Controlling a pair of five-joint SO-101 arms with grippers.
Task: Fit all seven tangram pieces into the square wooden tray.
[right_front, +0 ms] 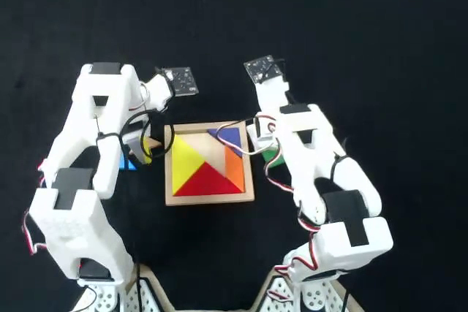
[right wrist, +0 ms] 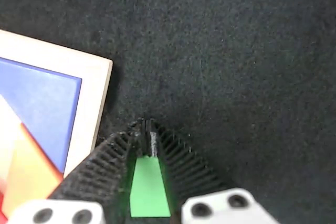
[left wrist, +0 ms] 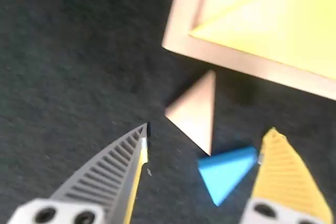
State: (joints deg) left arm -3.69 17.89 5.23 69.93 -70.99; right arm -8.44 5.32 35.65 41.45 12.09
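Two grippers | left gripper point(left wrist: 208, 131) wide open over tan triangle point(left wrist: 195, 109), centre frame | right gripper point(right wrist: 147, 127) shut and empty over green piece point(right wrist: 149, 187)

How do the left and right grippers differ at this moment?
The left gripper is open and holds nothing; the right gripper is shut and empty over a green piece. The left gripper hangs over a tan triangle and a light blue piece on the black cloth; the right gripper has bare cloth ahead. The left gripper's fingers are grey and yellow, the right gripper's black. Both sit just outside the wooden tray.
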